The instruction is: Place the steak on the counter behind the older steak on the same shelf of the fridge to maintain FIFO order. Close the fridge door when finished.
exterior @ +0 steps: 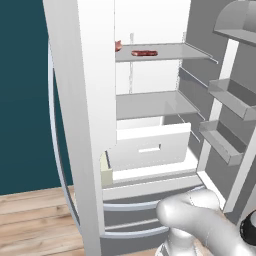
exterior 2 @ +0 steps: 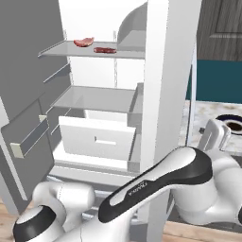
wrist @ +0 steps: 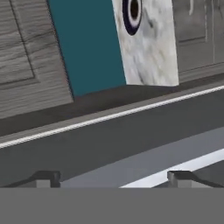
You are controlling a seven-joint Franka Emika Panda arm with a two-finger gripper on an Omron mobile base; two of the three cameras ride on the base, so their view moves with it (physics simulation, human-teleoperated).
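Note:
Both doors of the fridge (exterior: 150,170) stand open. On the higher shelf (exterior 2: 61,51) the pale pink steak (exterior 2: 83,42) lies toward the back. The flat dark red older steak (exterior 2: 104,50) lies just in front of it. From the left base view the older steak (exterior: 144,52) is in plain sight, while the pink steak (exterior: 118,46) peeks out from behind the left door. My gripper (wrist: 113,179) is open with nothing between its fingertips (wrist: 46,177). It points at the outer side of the right fridge door.
The right fridge door (exterior 2: 168,85) stands edge-on between the arm and the fridge interior. The left door (exterior 2: 23,94) carries bins. A dark-rimmed plate (exterior 2: 231,124) sits on the counter (exterior 2: 208,111). A lower shelf (exterior: 150,104) and a white drawer (exterior: 150,147) lie below.

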